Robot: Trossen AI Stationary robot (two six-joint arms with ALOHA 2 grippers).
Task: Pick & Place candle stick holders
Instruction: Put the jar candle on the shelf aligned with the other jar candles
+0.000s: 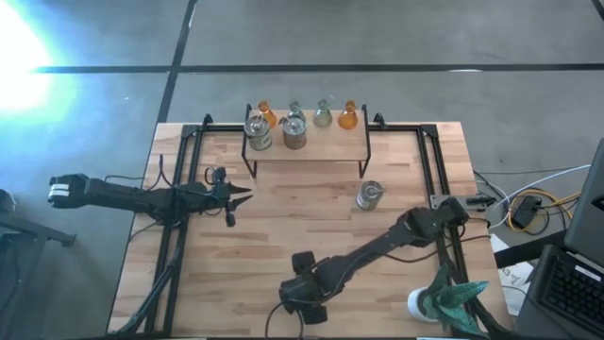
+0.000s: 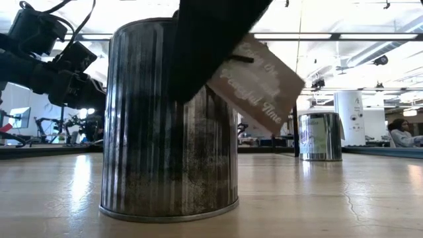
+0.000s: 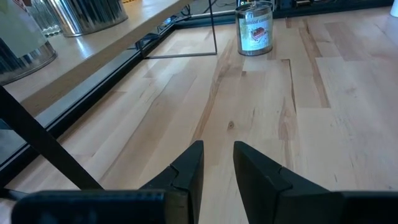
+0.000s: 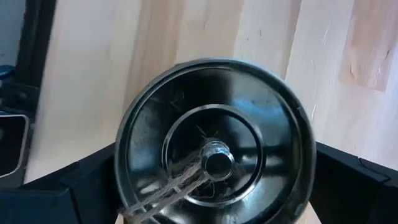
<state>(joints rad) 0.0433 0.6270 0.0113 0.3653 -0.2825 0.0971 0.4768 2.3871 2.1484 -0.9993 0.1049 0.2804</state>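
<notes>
A silvery jar-like holder (image 2: pixel 168 132) with a paper tag (image 2: pixel 258 73) stands on its base close to the table's near edge. My right gripper (image 1: pixel 304 295) is over it, one finger on each side of it (image 4: pixel 214 137). A second jar (image 1: pixel 370 195) stands on the table right of centre. Two more jars (image 1: pixel 258 132) (image 1: pixel 294 130), two amber bulbs (image 1: pixel 266 115) (image 1: pixel 348 115) and two pale green bulbs (image 1: pixel 324 114) stand on the shelf (image 1: pixel 307 151). My left gripper (image 1: pixel 236 196) is mostly shut and empty at the left, above the table. My right gripper is open around the jar's outer wall just below the rim (image 4: pixel 124 155), with the two fingers (image 4: pixel 93 180) on opposite sides. The fingers come from above, pointing down. The jar is upright, with its base (image 2: pixel 168 211) on the table.
A teal spiky object on a white base (image 1: pixel 453 297) stands at the near right corner. Black rails (image 1: pixel 179 189) run along both sides of the table. The wire legs of the shelf (image 1: pixel 251 170) stand at the far centre. Bare wood lies in the middle.
</notes>
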